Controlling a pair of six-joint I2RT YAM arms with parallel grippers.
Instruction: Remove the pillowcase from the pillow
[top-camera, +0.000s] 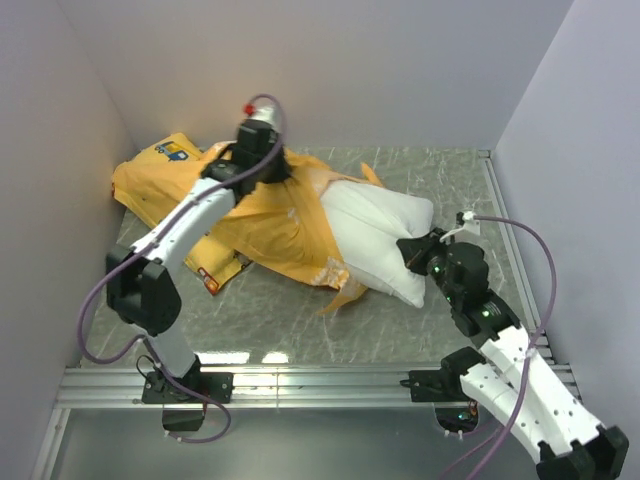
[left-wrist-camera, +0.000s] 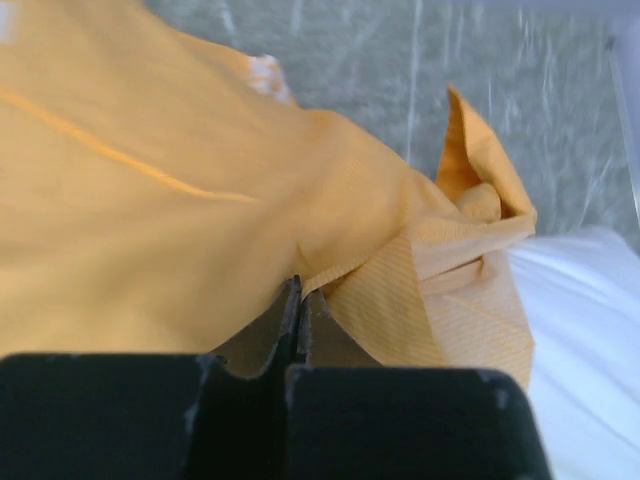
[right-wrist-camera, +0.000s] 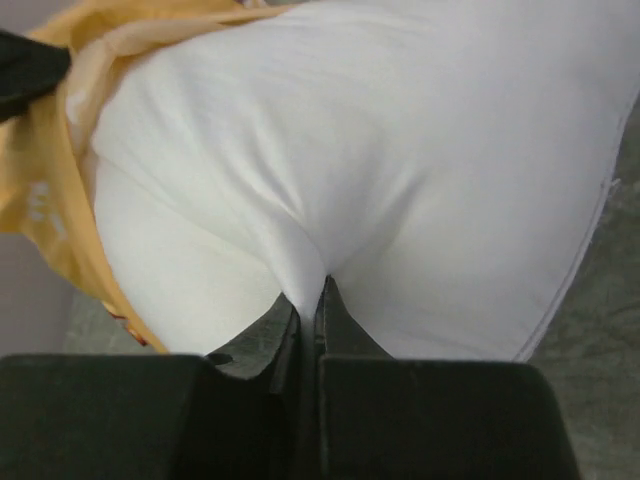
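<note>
Left gripper pinches the pillowcase from a far-stretched arm; right gripper pinches the pillow.

Large orange-yellow cloth pillowcase: plain outer face, paler finely striped weave on the reverse at its folded edge. Plump oblong pillow: plain white all over. Flat tabletop: grey-green with pale marbled streaks; walls pale lilac-grey; left arm has white links and black joints.

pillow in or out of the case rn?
Partly out: the pillow shows bare white at its right end; the pillowcase covers the rest.
</note>
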